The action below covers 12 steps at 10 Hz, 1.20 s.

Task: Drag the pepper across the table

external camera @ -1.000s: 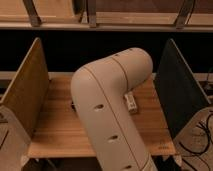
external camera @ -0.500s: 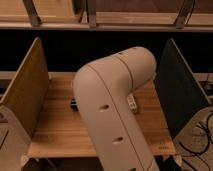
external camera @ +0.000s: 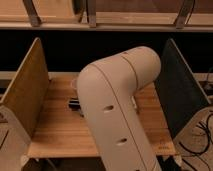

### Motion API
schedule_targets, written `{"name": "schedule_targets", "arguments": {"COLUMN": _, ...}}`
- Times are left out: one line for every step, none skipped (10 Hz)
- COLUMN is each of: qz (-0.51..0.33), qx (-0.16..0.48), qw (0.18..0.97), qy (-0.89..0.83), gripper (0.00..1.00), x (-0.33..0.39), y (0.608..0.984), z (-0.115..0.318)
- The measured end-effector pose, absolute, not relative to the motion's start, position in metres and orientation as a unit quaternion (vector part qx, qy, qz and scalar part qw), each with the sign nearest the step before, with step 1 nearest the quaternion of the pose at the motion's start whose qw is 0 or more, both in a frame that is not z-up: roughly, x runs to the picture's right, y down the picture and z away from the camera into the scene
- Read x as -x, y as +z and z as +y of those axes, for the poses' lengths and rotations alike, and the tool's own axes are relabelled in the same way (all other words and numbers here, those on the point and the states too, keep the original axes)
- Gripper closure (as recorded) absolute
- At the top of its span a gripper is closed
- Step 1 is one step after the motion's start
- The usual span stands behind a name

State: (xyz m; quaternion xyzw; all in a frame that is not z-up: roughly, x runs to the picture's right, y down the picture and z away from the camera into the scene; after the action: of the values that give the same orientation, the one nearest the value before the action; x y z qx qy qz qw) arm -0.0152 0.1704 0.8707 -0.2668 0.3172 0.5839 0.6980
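Broadly, the counter [external camera: 55,135] was blocked at its middle by the robot's cream arm [external camera: 117,115]. The pincer [external camera: 75,104] was hidden behind the arm, low, jaws together. The pepper was hidden, perhaps gripped; the next move called for a slow, low pull across the planks.

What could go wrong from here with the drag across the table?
The arm hides the pepper and the shut gripper, which is low over the table, so a missed or slipping grip would go unseen. A long sideways drag could hit the wooden panel or the dark panel.
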Motion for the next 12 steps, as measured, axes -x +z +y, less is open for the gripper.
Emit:
{"name": "schedule_targets", "arguments": {"qz": 0.33, "qx": 0.265, "qw": 0.696, "qy": 0.579, "gripper": 1.0, "x": 0.007, "y": 0.87, "z": 0.174}}
{"name": "schedule_targets", "arguments": {"qz": 0.338, "qx": 0.262, "qw": 0.696, "qy": 0.576, "gripper": 1.0, "x": 0.001, "y": 0.868, "z": 0.176}}
{"name": "schedule_targets", "arguments": {"qz": 0.348, "qx": 0.257, "qw": 0.697, "qy": 0.572, "gripper": 1.0, "x": -0.009, "y": 0.866, "z": 0.176}}
{"name": "schedule_targets", "arguments": {"qz": 0.356, "qx": 0.251, "qw": 0.695, "qy": 0.572, "gripper": 1.0, "x": -0.017, "y": 0.863, "z": 0.175}}
{"name": "schedule_targets", "arguments": {"qz": 0.363, "qx": 0.245, "qw": 0.692, "qy": 0.573, "gripper": 1.0, "x": -0.026, "y": 0.86, "z": 0.174}}
{"name": "schedule_targets", "arguments": {"qz": 0.37, "qx": 0.239, "qw": 0.689, "qy": 0.576, "gripper": 1.0, "x": -0.035, "y": 0.855, "z": 0.171}}
{"name": "schedule_targets", "arguments": {"qz": 0.38, "qx": 0.233, "qw": 0.684, "qy": 0.577, "gripper": 1.0, "x": -0.047, "y": 0.847, "z": 0.17}}
{"name": "schedule_targets", "arguments": {"qz": 0.39, "qx": 0.232, "qw": 0.679, "qy": 0.578, "gripper": 1.0, "x": -0.054, "y": 0.841, "z": 0.171}}
{"name": "schedule_targets", "arguments": {"qz": 0.399, "qx": 0.234, "qw": 0.671, "qy": 0.58, "gripper": 1.0, "x": -0.059, "y": 0.834, "z": 0.172}}
{"name": "schedule_targets", "arguments": {"qz": 0.401, "qx": 0.235, "qw": 0.669, "qy": 0.581, "gripper": 1.0, "x": -0.061, "y": 0.833, "z": 0.172}}
{"name": "schedule_targets", "arguments": {"qz": 0.4, "qx": 0.235, "qw": 0.669, "qy": 0.58, "gripper": 1.0, "x": -0.059, "y": 0.833, "z": 0.172}}
{"name": "schedule_targets", "arguments": {"qz": 0.4, "qx": 0.236, "qw": 0.668, "qy": 0.581, "gripper": 1.0, "x": -0.058, "y": 0.832, "z": 0.172}}
